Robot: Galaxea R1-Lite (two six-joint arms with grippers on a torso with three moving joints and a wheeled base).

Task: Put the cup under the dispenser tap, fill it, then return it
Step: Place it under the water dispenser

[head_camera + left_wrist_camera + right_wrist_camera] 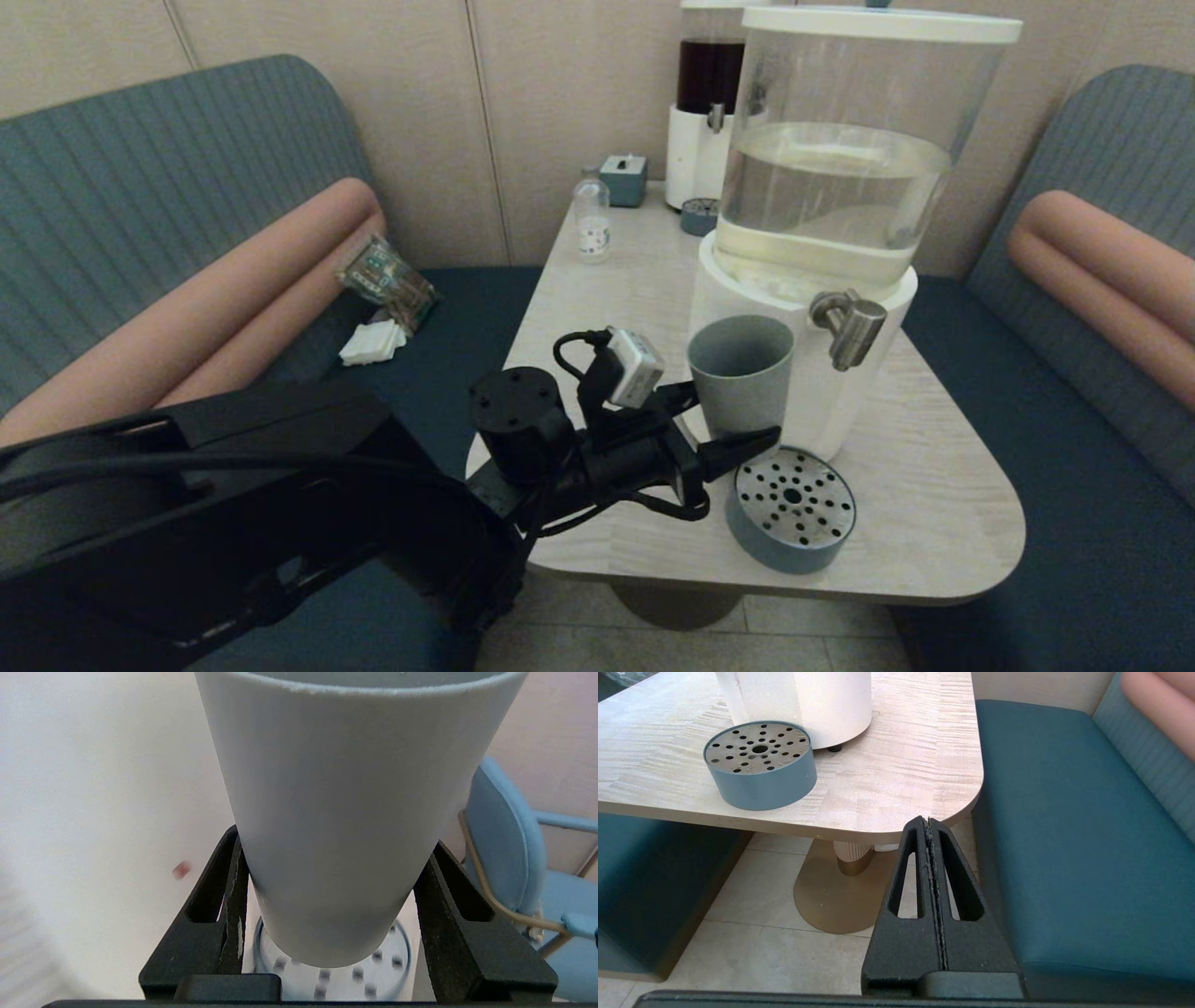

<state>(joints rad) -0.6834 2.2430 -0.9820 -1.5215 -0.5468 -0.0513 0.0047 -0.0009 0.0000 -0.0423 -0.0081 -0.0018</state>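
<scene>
The grey-blue cup point(740, 373) hangs upright above the table, pressed between the fingers of my left gripper point(724, 420), which is shut on its lower half. It sits against the large dispenser's white base point(822, 411), just left of the brushed-steel tap point(848, 327). In the left wrist view the cup point(345, 812) fills the space between the black fingers point(224, 896) of the left gripper point(334, 837), with the perforated drip tray point(355, 980) below it. My right gripper point(928, 820) is shut on nothing, low beside the table's near corner, out of the head view.
The round drip tray point(792, 509) stands on the table point(934, 523) near its front edge, below the tap. At the back stand a small clear bottle point(592, 221), a teal box point(624, 179) and the smaller dark-liquid dispenser point(707, 103). Teal benches flank the table.
</scene>
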